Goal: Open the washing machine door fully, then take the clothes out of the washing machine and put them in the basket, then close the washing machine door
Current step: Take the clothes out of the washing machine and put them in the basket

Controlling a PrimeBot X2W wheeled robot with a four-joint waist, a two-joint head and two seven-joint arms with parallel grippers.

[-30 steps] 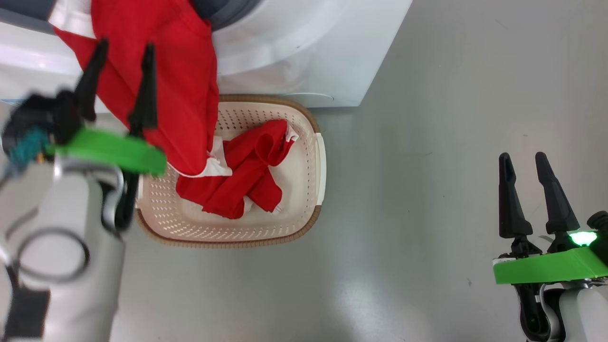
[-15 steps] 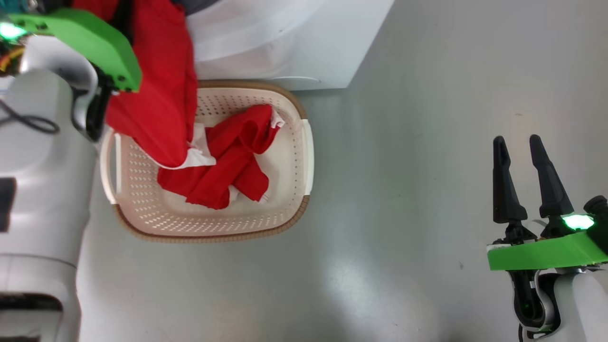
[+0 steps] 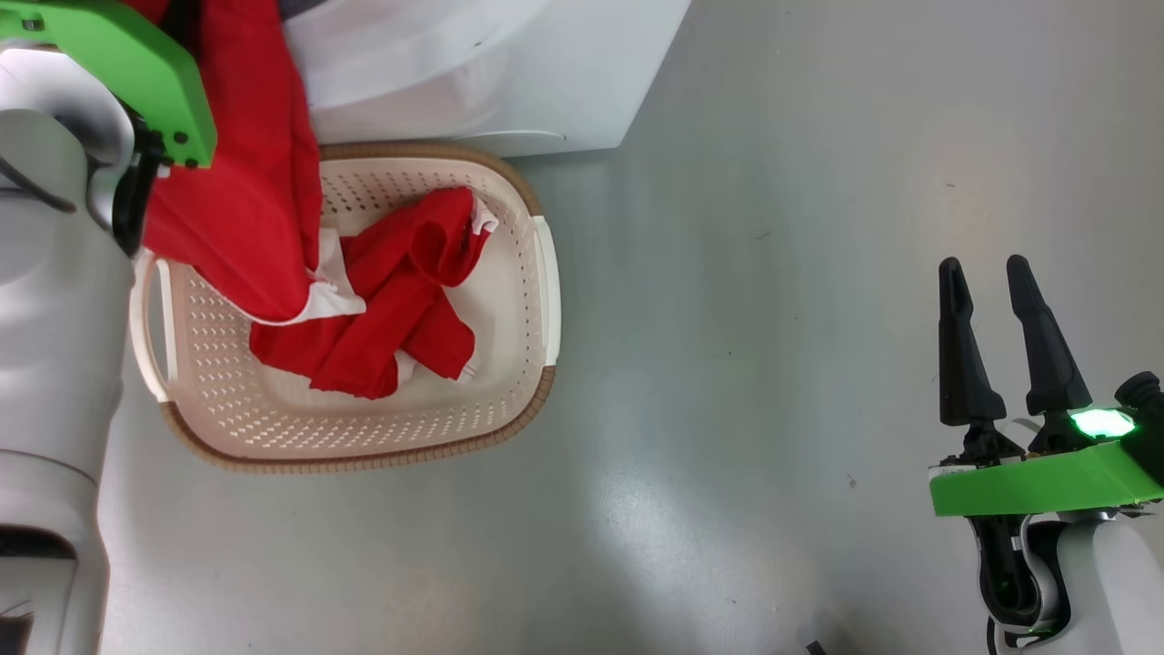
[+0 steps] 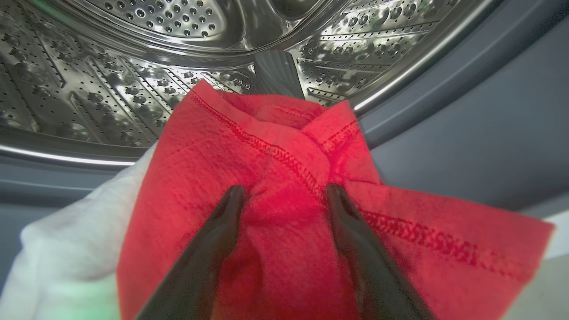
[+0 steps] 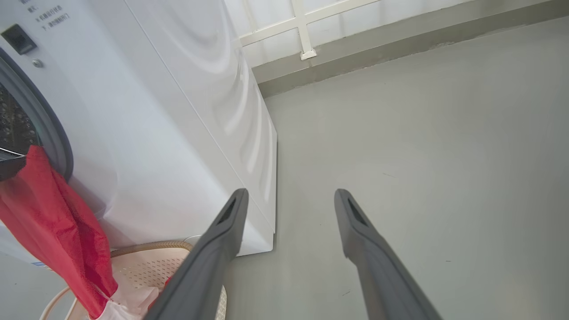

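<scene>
In the left wrist view my left gripper (image 4: 284, 191) stands open at the mouth of the washing machine's steel drum (image 4: 133, 66). Its two fingers are spread on a red garment (image 4: 275, 178) that lies over the grey gasket (image 4: 466, 133). That garment (image 3: 236, 182) hangs down the washing machine (image 3: 509, 82) front into the basket (image 3: 536, 273). More red and white clothes (image 3: 391, 300) lie inside the basket. My right gripper (image 3: 991, 268) is open with nothing between its fingers, over the floor far to the right. The washing machine door is out of view.
Grey floor (image 3: 773, 364) stretches between the basket and my right gripper. My pale left forearm (image 3: 55, 346) stands beside the basket's left handle. The right wrist view has the washer's white side (image 5: 186, 111) and a wall base (image 5: 378, 49) behind.
My left arm has gone down and forward, bringing its fingers onto the garment at the drum mouth. The head camera has shifted, sliding the scene left. The right arm is still.
</scene>
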